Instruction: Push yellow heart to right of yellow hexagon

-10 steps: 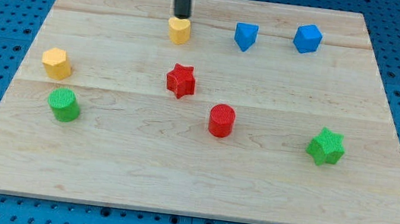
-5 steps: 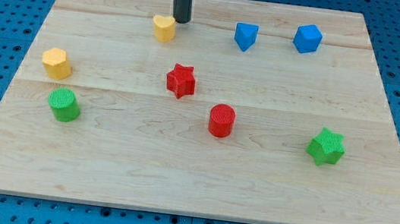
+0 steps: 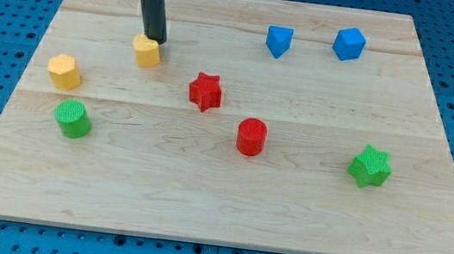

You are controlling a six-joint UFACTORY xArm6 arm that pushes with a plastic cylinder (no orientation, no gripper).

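No fingers on this rig: the arm ends in a plain rod, so nothing opens, closes or grips. My tip [image 3: 156,39] rests on the wooden board [image 3: 217,204], touching the yellow heart [image 3: 146,50] at that block's upper right side, toward the board's top edge.

Largest to smallest:
- Board: flat pale wood. No containers anywhere on it; nothing holds anything else.
- Blocks away from the work: green star [image 3: 370,166] near the right edge; red cylinder [image 3: 252,136] and red star [image 3: 205,91] around the middle; green cylinder [image 3: 73,118] near the left edge; two blue blocks, one [image 3: 279,41] left of the other [image 3: 349,43], along the top edge toward the top right corner.
- Yellow hexagon [image 3: 64,71]: near the left edge, just above the green cylinder.
- Yellow heart: upper left part of the board, up and to the right of the hexagon, apart from it.

Handling, judged: the heart looks like a small rigid light block that should slide easily on the wood. It cannot be held, only pushed. A contact off its centre would likely turn it or let it slip aside, so the push belongs squarely on the face opposite the hexagon's right side.
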